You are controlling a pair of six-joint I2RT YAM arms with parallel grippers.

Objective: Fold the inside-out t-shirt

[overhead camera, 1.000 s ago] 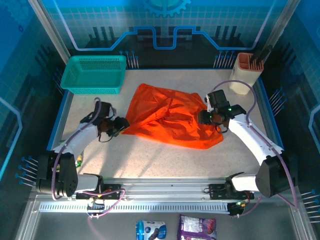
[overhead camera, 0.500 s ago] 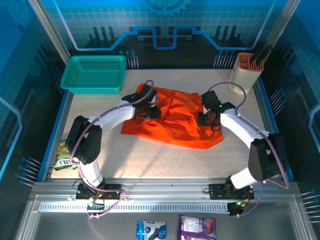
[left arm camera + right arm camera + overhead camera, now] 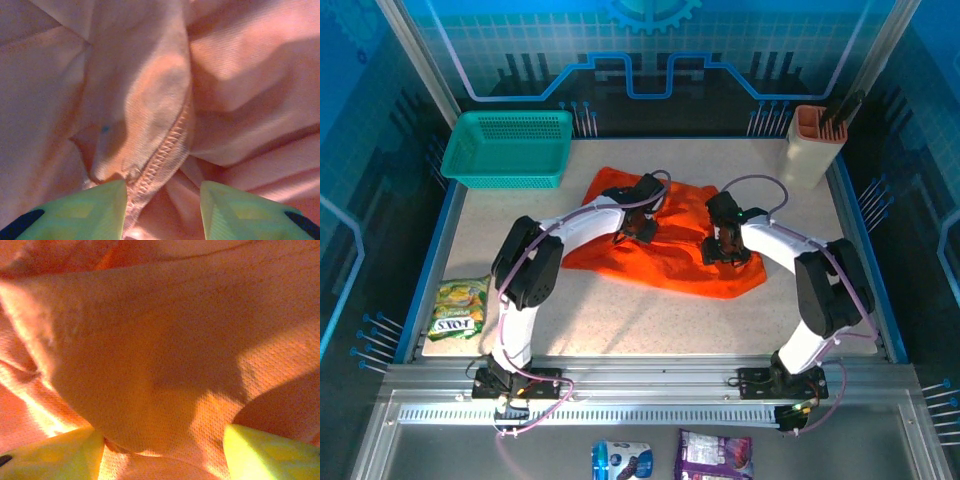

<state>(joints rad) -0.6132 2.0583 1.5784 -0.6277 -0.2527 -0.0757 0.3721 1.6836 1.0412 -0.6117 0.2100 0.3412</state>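
Note:
The inside-out t-shirt (image 3: 665,262) lies crumpled in the middle of the table, bright orange-red, with folds bunched toward its far edge. My left gripper (image 3: 642,222) is down on its upper middle. In the left wrist view the left gripper (image 3: 162,187) is open, with a stitched hem (image 3: 160,155) running between the fingers and brushing the left one. My right gripper (image 3: 720,245) presses into the cloth on the shirt's right part. Seen from the right wrist, that gripper (image 3: 164,432) is open, its fingers wide apart astride a rounded bulge of cloth (image 3: 150,365).
A teal mesh basket (image 3: 510,148) stands at the back left. A beige holder with tools (image 3: 815,145) stands at the back right. A snack packet (image 3: 460,308) lies at the table's left edge. Two more packets (image 3: 620,460) lie below the rail.
My left arm swung from the shirt's left corner to its upper middle, and that corner still lies where it was. My right gripper moved a little left. Both jaws have widened.

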